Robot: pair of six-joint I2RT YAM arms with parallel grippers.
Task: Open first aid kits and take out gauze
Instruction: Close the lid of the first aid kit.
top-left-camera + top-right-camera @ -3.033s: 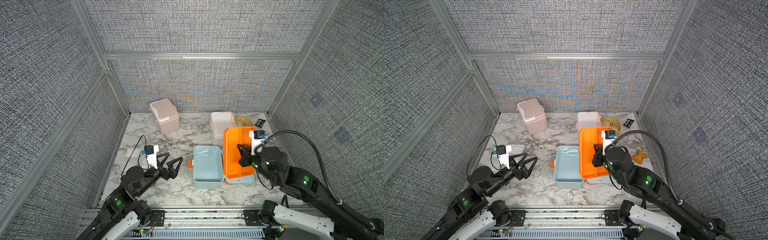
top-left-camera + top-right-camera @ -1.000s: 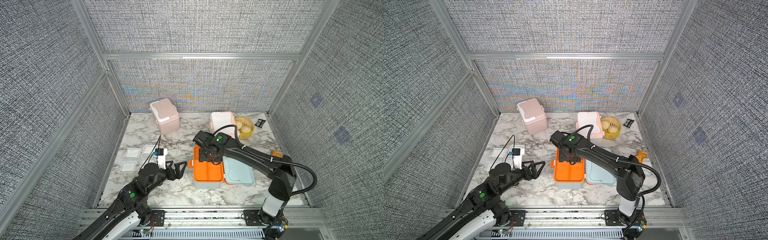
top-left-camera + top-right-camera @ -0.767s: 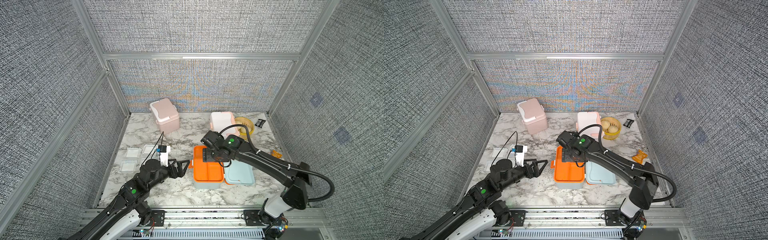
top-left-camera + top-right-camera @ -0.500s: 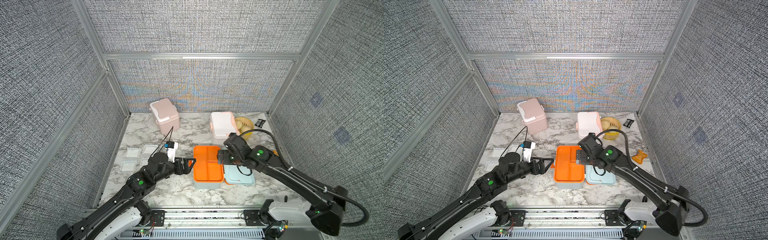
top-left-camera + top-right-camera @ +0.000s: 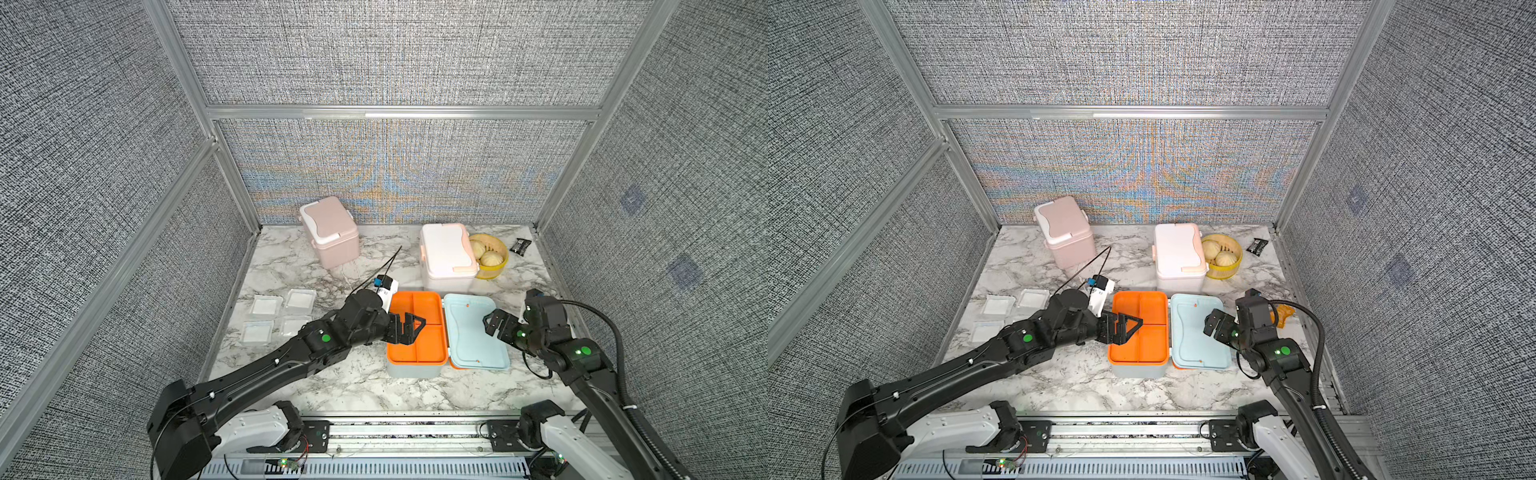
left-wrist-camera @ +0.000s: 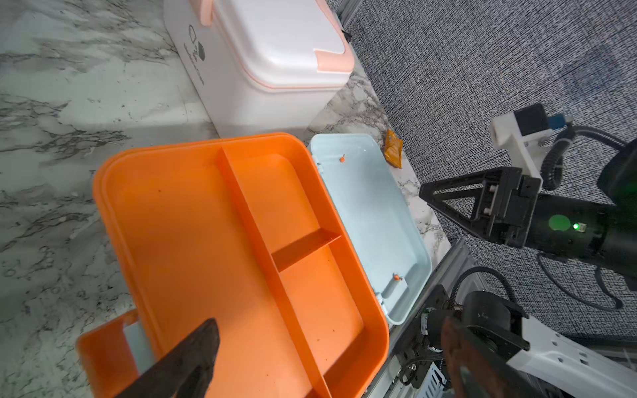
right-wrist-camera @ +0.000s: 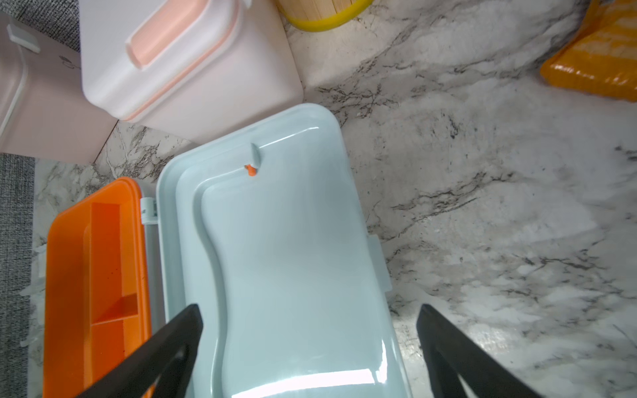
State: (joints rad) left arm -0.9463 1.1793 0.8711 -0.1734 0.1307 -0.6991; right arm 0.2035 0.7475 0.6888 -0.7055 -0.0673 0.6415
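Note:
The light blue first aid kit point(image 5: 415, 370) lies open near the front, its lid point(image 5: 476, 332) flipped flat to the right. An empty orange divided tray point(image 5: 419, 307) sits in its base. My left gripper point(image 5: 415, 330) hovers open over the tray's left half, and in the left wrist view this gripper point(image 6: 329, 325) holds nothing. My right gripper point(image 5: 494, 324) is open over the lid's right edge, empty in the right wrist view point(image 7: 309, 310). The pink kit point(image 5: 330, 232) and the white kit point(image 5: 446, 255) stand shut at the back. Several gauze pads point(image 5: 300, 300) lie at the left.
A yellow basket with buns point(image 5: 490, 253) touches the white kit's right side. A black packet point(image 5: 520, 245) lies in the back right corner. An orange wrapper point(image 5: 1282, 315) lies beside my right wrist. Grey walls close three sides, and a metal rail point(image 5: 395, 432) runs along the front.
The right arm has drawn back to the right, off the orange tray, and its jaws have widened. The left arm has reached right until its gripper hangs over the tray.

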